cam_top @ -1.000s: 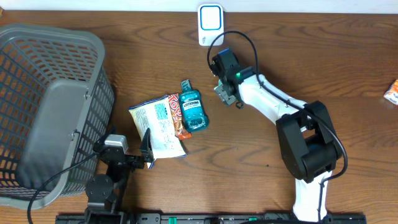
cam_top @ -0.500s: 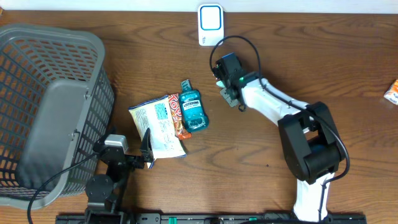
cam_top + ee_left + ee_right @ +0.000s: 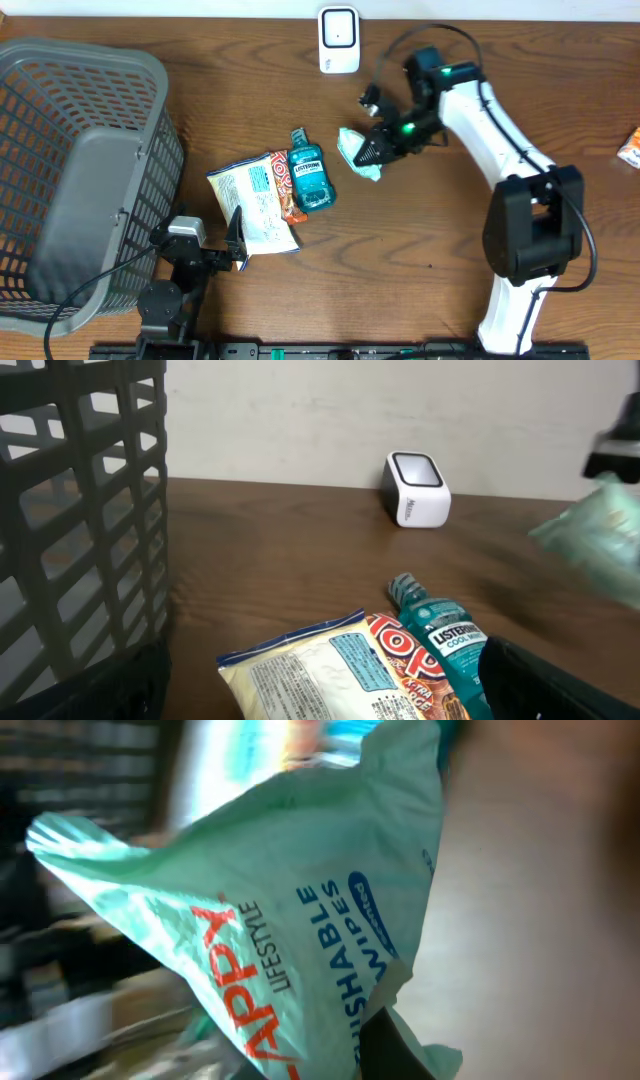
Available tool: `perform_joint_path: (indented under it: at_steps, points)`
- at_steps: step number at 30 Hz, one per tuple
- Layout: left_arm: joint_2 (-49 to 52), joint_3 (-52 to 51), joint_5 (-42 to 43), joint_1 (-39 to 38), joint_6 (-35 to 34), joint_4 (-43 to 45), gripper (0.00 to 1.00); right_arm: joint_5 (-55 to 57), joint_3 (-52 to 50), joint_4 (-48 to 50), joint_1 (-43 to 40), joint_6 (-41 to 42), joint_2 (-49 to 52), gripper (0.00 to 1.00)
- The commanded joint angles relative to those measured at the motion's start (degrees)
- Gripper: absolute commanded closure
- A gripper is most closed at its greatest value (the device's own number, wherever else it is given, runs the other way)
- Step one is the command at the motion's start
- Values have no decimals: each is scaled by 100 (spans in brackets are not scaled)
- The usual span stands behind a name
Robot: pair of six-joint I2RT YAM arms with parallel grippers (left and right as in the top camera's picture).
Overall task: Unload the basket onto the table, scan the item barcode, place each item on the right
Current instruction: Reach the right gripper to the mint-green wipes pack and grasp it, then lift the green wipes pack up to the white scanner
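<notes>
My right gripper [image 3: 380,147] is shut on a mint-green packet of flushable wipes [image 3: 357,153], held by one edge right of the mouthwash bottle [image 3: 309,177]. In the right wrist view the packet [image 3: 290,900] fills the frame, tilted, with one dark finger [image 3: 395,1050] against its lower edge. No barcode shows on it. The white scanner [image 3: 339,40] stands at the table's back edge, behind and left of the packet. My left gripper [image 3: 237,245] rests open near the front, just short of the snack bag [image 3: 255,195], with nothing between its fingers.
A large grey basket [image 3: 80,170] fills the left side. The snack bag [image 3: 320,675] and bottle [image 3: 445,645] lie side by side in front of the left gripper. An orange packet [image 3: 630,148] sits at the far right edge.
The right gripper closed on the wipes packet. Its arm then lifted, and the packet now hangs from the fingers. The left arm has not moved.
</notes>
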Motion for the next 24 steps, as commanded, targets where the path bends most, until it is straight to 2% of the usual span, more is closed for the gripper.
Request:
perform_joint_path:
  at_steps: [1, 6, 8, 12, 19, 24]
  points:
    - [-26, -149, -9, 28, -31, -96, 2, -2291, -2, -490, -146, -1244, -92, 99]
    - [-26, -149, -9, 28, -31, -96, 2, -3641, -2, -1316, -181, -1174, -92, 99]
    - [-26, -149, -9, 28, -31, -96, 2, -3987, -2, -1690, -181, -787, -92, 99]
    - [-26, -149, -9, 28, -31, -96, 2, -3993, -2, -2396, -181, 428, -92, 99]
    - [-26, -149, -9, 28, -31, -96, 2, -3998, -2, -2645, -181, 944, -92, 99]
    - [-26, -149, -9, 28, -31, -96, 2, -3766, -2, -2570, -184, 955, -92, 99]
